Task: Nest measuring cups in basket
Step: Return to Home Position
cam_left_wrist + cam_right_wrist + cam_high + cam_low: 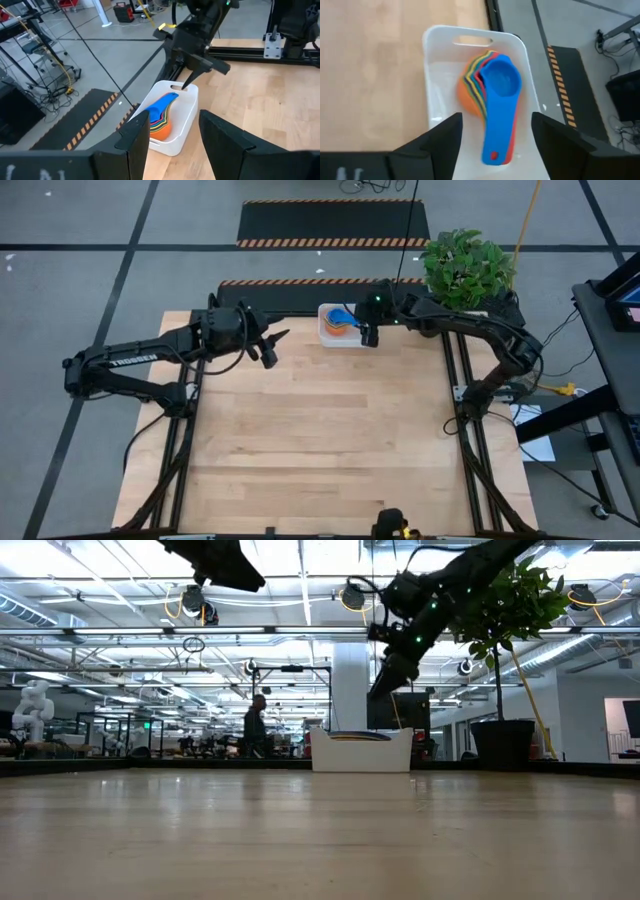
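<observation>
Measuring cups [495,95] lay nested in one stack, a blue one uppermost, inside the white basket [426,55] at the far edge of the tabletop [320,440]; the exact count was hard to make out. The right gripper [368,336] hung just above the basket, fingers spread and empty. The left gripper [276,348] hovered raised to the basket's left, fingers likewise spread, holding nothing.

Surface [320,430]: light wood planks.
On it: white basket [335,343], just beside the right hand [368,336], farther from the left hand [275,345].
</observation>
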You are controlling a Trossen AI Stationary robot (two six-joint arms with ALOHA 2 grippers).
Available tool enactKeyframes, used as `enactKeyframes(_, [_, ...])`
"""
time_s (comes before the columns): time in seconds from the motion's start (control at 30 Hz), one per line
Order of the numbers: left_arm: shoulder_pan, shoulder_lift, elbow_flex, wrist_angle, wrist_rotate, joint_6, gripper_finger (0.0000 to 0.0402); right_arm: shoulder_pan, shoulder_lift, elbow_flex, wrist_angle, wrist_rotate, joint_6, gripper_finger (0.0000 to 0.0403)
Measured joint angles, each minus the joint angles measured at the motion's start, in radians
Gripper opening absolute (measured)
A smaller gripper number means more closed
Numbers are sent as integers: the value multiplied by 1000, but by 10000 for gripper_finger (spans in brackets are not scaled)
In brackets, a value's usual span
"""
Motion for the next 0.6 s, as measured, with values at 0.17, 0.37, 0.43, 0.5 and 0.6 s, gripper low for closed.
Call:
enactKeyframes(0.17, [-28,0,0,0,-3,-1,175,44,-60,0,-81,1,73,208])
enactKeyframes(0.37, [-78,0,0,-3,-4,-25,175,99,-131,-2,-138,0,242,175])
enactKeyframes(0.43, [-104,0,0,-5,-4,-52,175,123,-159,-19,-134,2,300,162])
enactKeyframes(0.5, [-134,0,0,-13,-4,-75,175,156,-191,-54,-120,2,341,145])
enactKeyframes(0.6, [-187,0,0,-35,-5,-111,175,215,-245,-141,-52,2,381,116])
